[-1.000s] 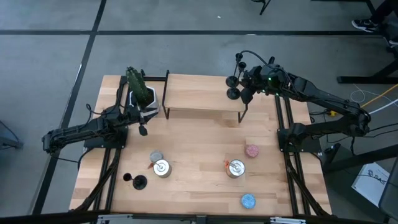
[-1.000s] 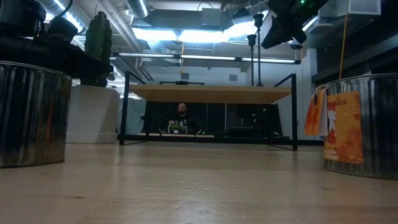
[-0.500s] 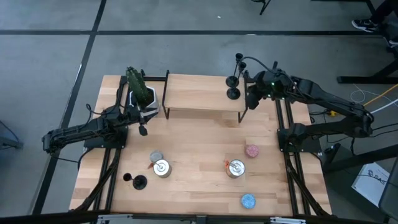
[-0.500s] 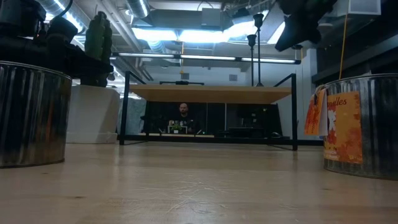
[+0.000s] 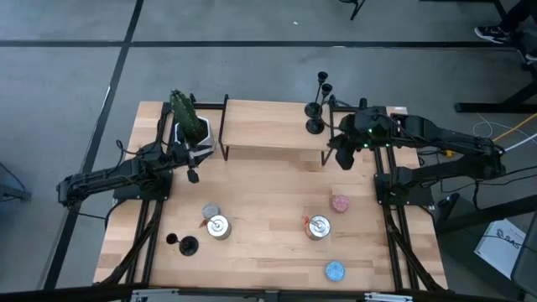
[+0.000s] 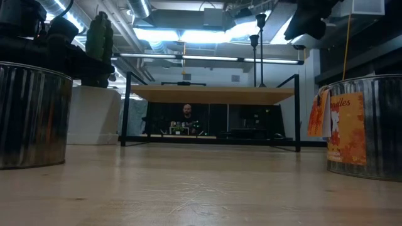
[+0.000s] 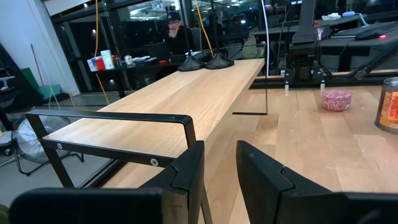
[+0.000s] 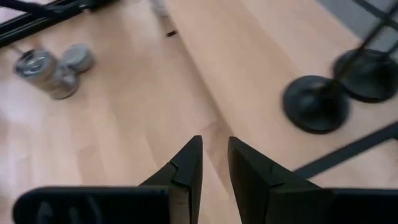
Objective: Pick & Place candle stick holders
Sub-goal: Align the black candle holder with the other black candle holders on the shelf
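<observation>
Candle stick holders point(image 5: 317, 116) are standing as a pair, bases just beside each other, at the right end of the raised wooden shelf point(image 5: 268, 126); a third point(image 5: 188, 246) is sitting on the table point(image 5: 268, 218) near its front left corner. Each is showing matte black: a round flat base, a thin upright stem, a small cup on top. They are probably rigid and top-heavy (easy to tip), so gripping low on the stem looks safest. The right gripper point(image 5: 343, 156) is hovering just off the shelf's right end, fingers a narrow gap apart and holding nothing. The left gripper point(image 5: 192, 174) is waiting by the cactus pot point(image 5: 191, 127), likewise slightly parted and empty.
</observation>
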### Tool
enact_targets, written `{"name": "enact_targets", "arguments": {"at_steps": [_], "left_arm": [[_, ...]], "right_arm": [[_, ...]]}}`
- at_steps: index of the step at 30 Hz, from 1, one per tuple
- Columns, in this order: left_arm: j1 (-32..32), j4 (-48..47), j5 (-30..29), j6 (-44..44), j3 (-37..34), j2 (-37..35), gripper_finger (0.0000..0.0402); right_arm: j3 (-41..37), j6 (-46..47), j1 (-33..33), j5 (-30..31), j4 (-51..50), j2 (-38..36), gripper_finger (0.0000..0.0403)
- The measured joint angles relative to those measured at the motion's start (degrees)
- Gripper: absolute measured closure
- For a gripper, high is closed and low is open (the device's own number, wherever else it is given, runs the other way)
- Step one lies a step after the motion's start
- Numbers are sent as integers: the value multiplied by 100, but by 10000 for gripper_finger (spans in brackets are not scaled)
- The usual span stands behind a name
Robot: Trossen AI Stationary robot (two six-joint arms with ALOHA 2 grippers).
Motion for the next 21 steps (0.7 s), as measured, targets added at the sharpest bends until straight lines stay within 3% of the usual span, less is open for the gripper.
{"name": "enact_targets", "arguments": {"at_steps": [21], "left_arm": [[1, 0, -1, 0, 0, 2, 313]], "right_arm": [[0, 818, 1903, -12, 634, 223, 324]]}}
